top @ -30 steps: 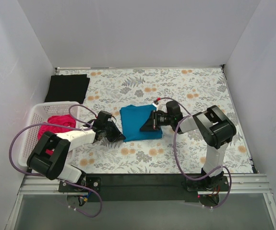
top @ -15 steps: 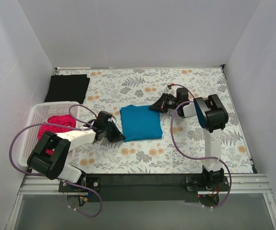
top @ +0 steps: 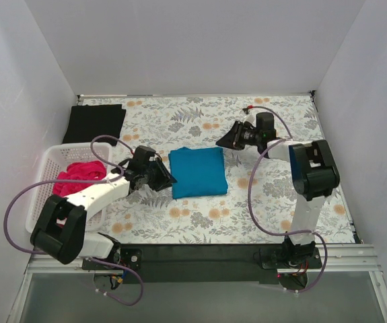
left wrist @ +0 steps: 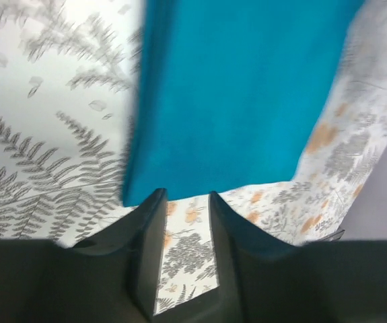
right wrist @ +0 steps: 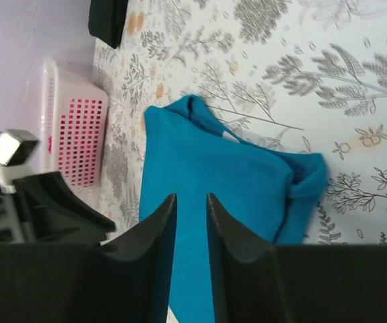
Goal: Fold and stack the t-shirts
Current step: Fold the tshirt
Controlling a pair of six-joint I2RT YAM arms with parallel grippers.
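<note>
The teal-blue t-shirt [top: 198, 172] lies folded in a rectangle on the floral covering at the middle. My left gripper [top: 164, 177] is open and empty just off its left edge; the left wrist view shows the shirt [left wrist: 240, 87] just beyond the gripper [left wrist: 183, 198]. My right gripper [top: 223, 142] is open and empty, raised beyond the shirt's far right corner; the right wrist view shows the gripper [right wrist: 190, 198] over the shirt [right wrist: 227, 182], with a bunched corner. The black t-shirt [top: 97, 123] lies folded at the back left. The magenta-pink t-shirt [top: 79, 176] is crumpled in the basket.
The white mesh basket [top: 79, 146] stands at the left, next to my left arm. It also shows in the right wrist view [right wrist: 53, 87], with the black shirt [right wrist: 109, 17] beyond it. White walls close in the table on three sides.
My right gripper has moved from over the middle of the teal shirt to its far right corner. My left gripper has shifted a little farther along the shirt's left edge.
</note>
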